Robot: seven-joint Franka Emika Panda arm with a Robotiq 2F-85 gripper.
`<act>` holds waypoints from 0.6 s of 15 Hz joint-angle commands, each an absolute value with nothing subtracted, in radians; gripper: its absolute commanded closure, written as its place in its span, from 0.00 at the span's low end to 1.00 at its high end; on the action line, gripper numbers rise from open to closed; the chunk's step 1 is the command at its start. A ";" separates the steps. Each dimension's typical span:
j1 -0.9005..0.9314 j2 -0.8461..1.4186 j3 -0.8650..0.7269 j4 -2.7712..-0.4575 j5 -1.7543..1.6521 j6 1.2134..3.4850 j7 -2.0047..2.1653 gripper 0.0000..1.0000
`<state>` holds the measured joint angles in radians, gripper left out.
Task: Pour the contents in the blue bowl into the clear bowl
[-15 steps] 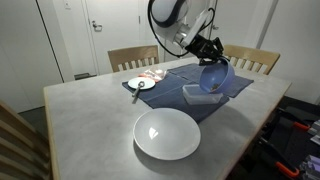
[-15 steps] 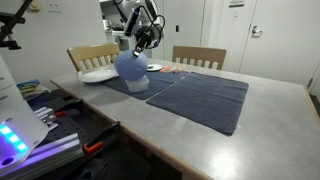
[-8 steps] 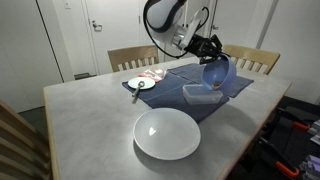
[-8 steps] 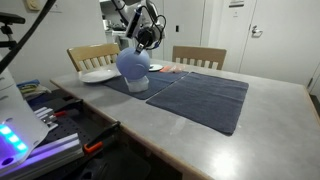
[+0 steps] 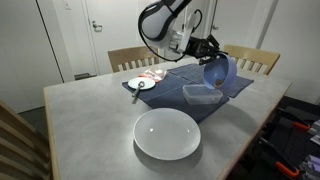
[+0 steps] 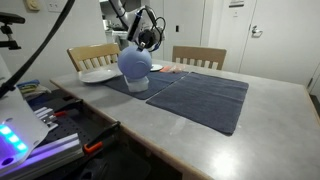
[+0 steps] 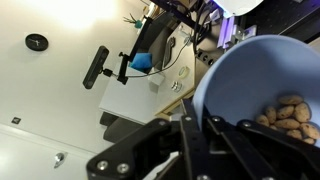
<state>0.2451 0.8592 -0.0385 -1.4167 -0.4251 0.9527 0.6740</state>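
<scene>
My gripper [image 5: 207, 50] is shut on the rim of the blue bowl [image 5: 218, 71] and holds it tipped steeply on its side, above the clear bowl [image 5: 202, 96] on the dark mat. In the wrist view my fingers [image 7: 200, 132] clamp the blue bowl's wall [image 7: 245, 75]. The contents [image 7: 285, 113], small tan-brown bits, lie heaped against the bowl's low side. In an exterior view the blue bowl [image 6: 134, 62] shows its underside and hides only the top part of the clear bowl [image 6: 138, 86] under it. My gripper [image 6: 149, 40] is above it.
A large white plate [image 5: 167, 133] lies on the grey table near the front. A small white saucer [image 5: 141, 83] with a utensil sits at the edge of the dark blue mat [image 6: 200, 95]. Wooden chairs [image 5: 132, 57] stand behind the table.
The blue bowl has tipped further onto its side and risen slightly as my wrist rotated. It stays over the clear bowl.
</scene>
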 commanded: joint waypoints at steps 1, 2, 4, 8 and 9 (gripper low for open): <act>0.270 0.934 -0.046 -1.320 -0.464 0.873 0.632 0.98; 0.277 0.950 -0.046 -1.305 -0.472 0.859 0.629 0.98; 0.291 0.980 -0.044 -1.271 -0.485 0.833 0.621 0.98; 0.326 1.036 -0.047 -1.201 -0.527 0.773 0.594 0.98; 0.334 1.049 -0.048 -1.184 -0.541 0.756 0.583 0.98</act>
<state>0.3108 0.9946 -0.0384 -1.2711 -0.4979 0.8256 0.6416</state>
